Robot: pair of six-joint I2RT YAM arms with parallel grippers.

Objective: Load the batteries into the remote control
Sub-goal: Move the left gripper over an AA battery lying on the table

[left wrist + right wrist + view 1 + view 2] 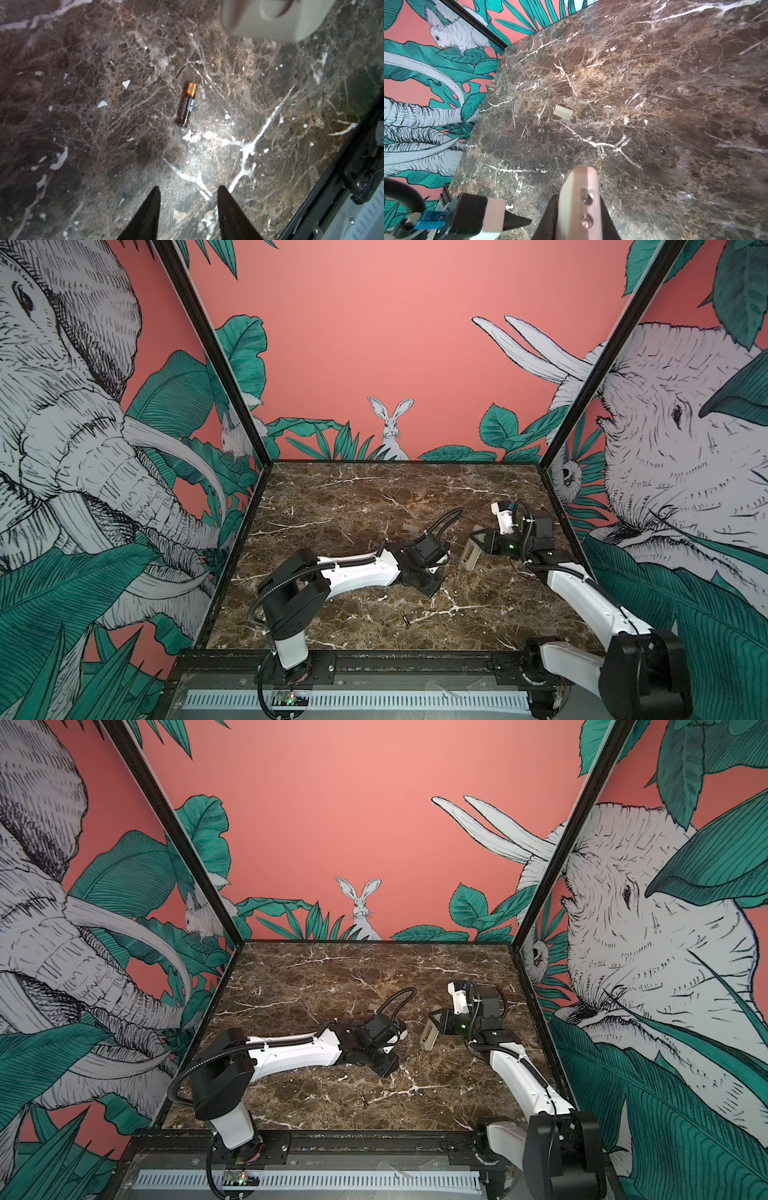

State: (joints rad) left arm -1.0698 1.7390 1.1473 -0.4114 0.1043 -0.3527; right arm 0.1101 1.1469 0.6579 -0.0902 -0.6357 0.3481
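**Tool state.** The left gripper (189, 189) hangs low over the tabletop (87, 116), jaws part open with nothing between them. The right gripper (578, 199) is clamped on the remote control (581, 180) and holds it on end over the right half of the tabletop. Whether its lower end touches the surface cannot be told.

**Task items.** One battery (186, 105) lies flat, right of the tabletop's middle, just ahead of the left fingertips and short of the remote. A second small dark cylinder (405, 620), probably the other battery, lies nearer the front edge. The cover plate (563, 112) lies apart, about mid-tabletop.

**Step in hand (judgement).** This is the pickup of the near battery.
- Turn the jaws to straddle its short width.
- Centre them on its length and lower until the tips nearly touch the surface.
- Close slowly, since a round body may roll.

**Markings.** The battery is black with an orange-gold band at one end. Its white print is too small to read. No writing shows on the remote.
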